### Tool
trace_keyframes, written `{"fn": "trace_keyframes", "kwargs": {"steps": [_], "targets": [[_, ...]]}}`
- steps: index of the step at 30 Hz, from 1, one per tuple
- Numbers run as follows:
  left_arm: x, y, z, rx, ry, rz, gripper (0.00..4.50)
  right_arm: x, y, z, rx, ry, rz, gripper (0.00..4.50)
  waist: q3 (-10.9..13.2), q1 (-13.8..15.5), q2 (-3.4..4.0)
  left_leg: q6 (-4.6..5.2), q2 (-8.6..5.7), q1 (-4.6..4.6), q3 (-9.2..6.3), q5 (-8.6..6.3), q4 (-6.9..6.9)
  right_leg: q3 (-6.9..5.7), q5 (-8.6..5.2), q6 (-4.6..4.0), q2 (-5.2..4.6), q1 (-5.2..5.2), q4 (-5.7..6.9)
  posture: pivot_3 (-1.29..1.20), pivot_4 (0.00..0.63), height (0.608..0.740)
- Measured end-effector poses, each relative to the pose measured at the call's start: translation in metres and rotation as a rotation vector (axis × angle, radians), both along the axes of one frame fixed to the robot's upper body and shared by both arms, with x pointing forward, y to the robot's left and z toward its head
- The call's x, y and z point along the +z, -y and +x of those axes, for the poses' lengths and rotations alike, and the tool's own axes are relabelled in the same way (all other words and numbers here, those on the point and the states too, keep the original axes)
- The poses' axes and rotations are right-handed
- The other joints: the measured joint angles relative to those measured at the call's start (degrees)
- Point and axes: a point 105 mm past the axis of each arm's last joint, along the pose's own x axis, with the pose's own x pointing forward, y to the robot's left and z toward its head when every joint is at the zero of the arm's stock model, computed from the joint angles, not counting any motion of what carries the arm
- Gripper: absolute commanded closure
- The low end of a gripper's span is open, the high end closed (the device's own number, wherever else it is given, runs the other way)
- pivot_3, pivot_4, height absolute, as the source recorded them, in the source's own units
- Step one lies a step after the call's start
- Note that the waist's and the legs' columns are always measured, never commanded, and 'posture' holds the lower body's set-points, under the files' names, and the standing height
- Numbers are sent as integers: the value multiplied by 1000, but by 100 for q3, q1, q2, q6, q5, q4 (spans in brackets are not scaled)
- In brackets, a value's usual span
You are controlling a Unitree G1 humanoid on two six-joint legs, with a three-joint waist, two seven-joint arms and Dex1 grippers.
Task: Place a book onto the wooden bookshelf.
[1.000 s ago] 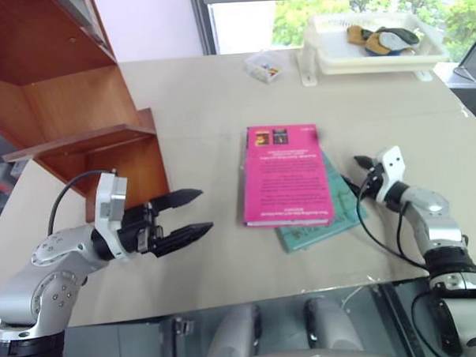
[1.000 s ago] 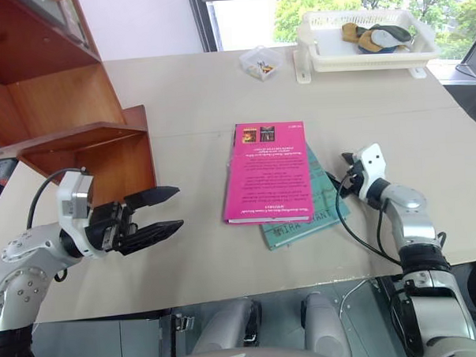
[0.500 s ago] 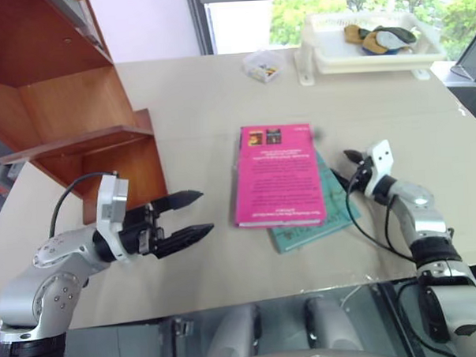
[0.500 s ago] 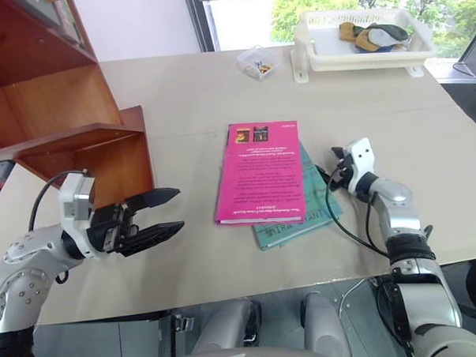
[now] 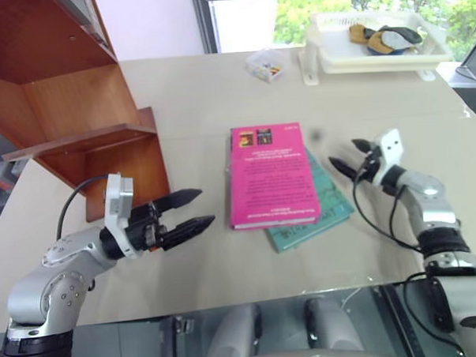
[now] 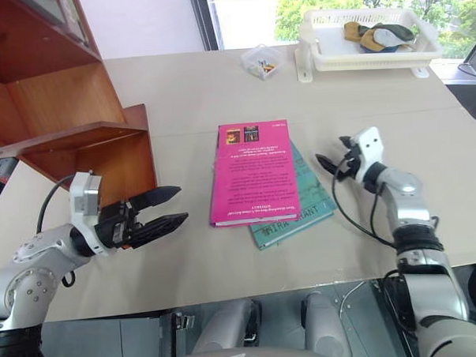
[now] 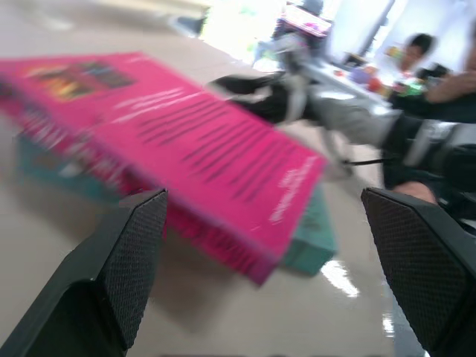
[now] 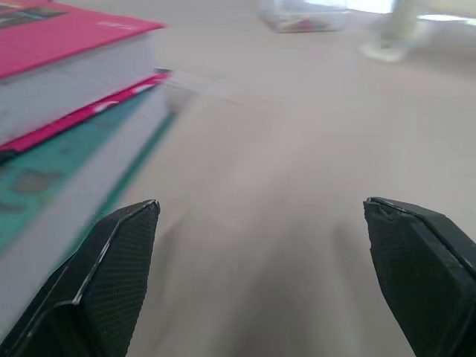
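Note:
The magenta-pink book [image 5: 269, 175] lies flat, back cover up, in the middle of the beige table, resting partly on a teal-green book [image 5: 322, 210]. The reddish-brown wooden bookshelf [image 5: 65, 99] stands at the far left. My left gripper [image 5: 204, 208] hovers open just left of the pink book, pointing at its spine side, below the shelf's low end panel. My right gripper [image 5: 346, 155] is open to the right of both books, a short gap away from them. The left wrist view has the pink book [image 7: 171, 134] ahead between its fingers [image 7: 126, 260]; the right wrist view shows the stacked book edges [image 8: 67, 67].
A white plastic basket [image 5: 328, 60] holding cloth items sits at the back right by the window. A small clear box [image 5: 265, 64] lies beside it. Bare tabletop [image 5: 226, 274] runs along the front edge. A person [image 7: 446, 74] sits in the background of the left wrist view.
The pink book and the teal one under it have slid left toward my left gripper. My right gripper, which was against the books' right side, has drawn back and risen slightly.

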Motion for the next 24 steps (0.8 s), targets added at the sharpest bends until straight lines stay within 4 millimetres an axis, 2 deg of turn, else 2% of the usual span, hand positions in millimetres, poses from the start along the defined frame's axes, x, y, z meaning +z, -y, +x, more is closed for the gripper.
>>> {"fn": "trace_keyframes", "kwargs": {"steps": [2, 4, 6, 7, 9, 13, 14, 15, 17, 19, 24], "targets": [[-3, -1, 9, 25, -38, -18, 40, -6, 26, -26, -23, -39, -60, 0, -1, 45, 2, 1, 0, -4, -5, -1, 0, -5, 0, 0, 0, 0, -1, 0, 150, 740], [-4, 0, 15, 38, -58, -32, 40, -7, 40, -43, -36, -64, -81, 0, 0, 50, 4, 22, -1, -5, -3, -13, 0, -4, 0, 1, -1, 0, 1, 0, 150, 740], [-8, 0, 23, 53, -100, -45, 40, 8, 55, -71, -29, -75, -82, 0, -1, 48, 5, 25, 0, -4, -1, -14, 2, -2, 0, 2, -2, 0, 2, 0, 150, 740], [-8, 0, 23, 54, -103, -45, 40, 10, 55, -72, -28, -73, -81, 0, -1, 17, 4, 26, 3, 1, 3, -15, 2, 1, 1, 2, 0, 1, 2, 0, 150, 740], [-9, 9, 34, 45, -138, -84, 40, 28, 63, -100, -15, -84, -49, 0, -3, 20, 6, 28, 7, -1, 2, -16, 9, -3, 0, 3, 2, 4, 2, 0, 150, 740], [-24, 7, 54, 101, -273, -115, 40, 50, 64, -154, 54, -174, 28, 0, -7, 44, -4, 29, 17, 6, -5, -16, 23, -14, 0, 4, 12, 22, 3, 0, 150, 740], [-25, 7, 56, 102, -286, -125, 40, 54, 62, -158, 66, -175, 41, 0, -7, 14, -10, 29, 18, 7, 0, -16, 26, -10, 0, 6, 13, 23, 2, 0, 150, 740], [-24, 16, 63, 76, -321, -188, 40, 61, 63, -175, 75, -195, 74, 0, -6, 36, -6, 30, 15, 3, -2, -16, 33, -13, 3, 11, 10, 26, 2, 0, 150, 740], [-22, 20, 71, 59, -376, -254, 40, 73, 59, -189, 104, -193, 86, 0, -8, 78, -13, 31, 16, 6, -6, -15, 43, -19, 6, 17, 13, 34, 1, 0, 150, 740], [-23, 26, 77, 27, -460, -326, 40, 84, 52, -196, 123, -170, 71, 0, -20, 73, -35, 31, 17, 9, -1, -15, 46, -15, 9, 23, 16, 34, 0, 0, 150, 740], [-25, 38, 90, -38, -665, -518, 40, 80, 36, -205, 167, -205, 68, 0, -23, 85, -50, 30, 16, 7, -3, -15, 49, -17, 10, 24, 16, 33, 1, 0, 150, 740]]}}
